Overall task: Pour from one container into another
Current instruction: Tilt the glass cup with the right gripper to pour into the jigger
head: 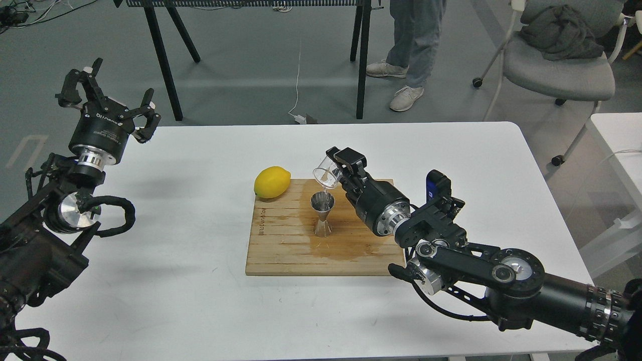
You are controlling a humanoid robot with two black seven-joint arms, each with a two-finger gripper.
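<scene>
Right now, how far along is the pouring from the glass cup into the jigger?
Done: the right gripper has picked up the glass cup and tipped it over the steel jigger standing on the wooden cutting board. In hand: a thin stream runs from cup to jigger; a wet patch darkens the board around its base. Left: finish emptying, right the cup and set it down. The left gripper is open, idle.

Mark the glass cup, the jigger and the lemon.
glass cup [326,173], head view, on its tilted clear wall.
jigger [322,202], head view, on its upper cone.
lemon [272,182], head view, on its middle.
</scene>
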